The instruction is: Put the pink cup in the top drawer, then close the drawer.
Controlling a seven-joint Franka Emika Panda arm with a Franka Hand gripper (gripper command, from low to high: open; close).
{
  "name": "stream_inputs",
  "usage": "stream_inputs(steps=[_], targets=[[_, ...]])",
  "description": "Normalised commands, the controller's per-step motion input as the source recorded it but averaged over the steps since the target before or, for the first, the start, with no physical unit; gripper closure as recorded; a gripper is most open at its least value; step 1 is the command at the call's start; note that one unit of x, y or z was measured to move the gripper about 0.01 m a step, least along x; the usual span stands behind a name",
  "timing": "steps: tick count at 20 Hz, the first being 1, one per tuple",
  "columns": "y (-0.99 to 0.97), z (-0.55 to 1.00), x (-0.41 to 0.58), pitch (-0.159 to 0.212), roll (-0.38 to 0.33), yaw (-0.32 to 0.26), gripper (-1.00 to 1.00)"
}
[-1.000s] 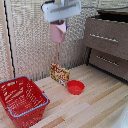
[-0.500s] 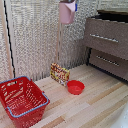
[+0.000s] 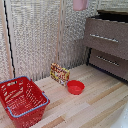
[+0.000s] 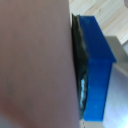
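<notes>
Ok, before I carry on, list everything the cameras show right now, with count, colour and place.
pink recepticle: one, pale pink, at the exterior view's top edge, lifted high above the floor; only its lower part shows.
storage unit: one, dark brown, exterior view's right, silver bar handles; its highest section looks pulled open.
red bowl: one, red, on the wooden floor near the middle.
wire basket: one, red with a blue rim, exterior view's lower left.
patterned packet: one, red and yellow, standing by the back panel.
pinch receptors: out of the exterior view; the wrist view shows a blue-tipped finger pressed against a pink surface.
</notes>
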Motion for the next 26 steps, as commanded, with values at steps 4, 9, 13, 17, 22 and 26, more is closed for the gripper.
stream_inputs(steps=[4,9,13,17,22,26], targets=[[-0.64,0.99,0.364,0.024,0.000,-0.147,1.00],[-0.82,0.90,0.327,0.000,0.000,-0.098,1.00],[-0.98,0.72,0.191,0.000,0.000,-0.047,1.00],[-1.00,0.57,0.056,0.000,0.000,-0.020,1.00],[-0.93,0.18,-0.106,0.035,-0.009,-0.029,1.00],[-0.70,-0.11,-0.228,0.104,0.000,-0.049,1.00]])
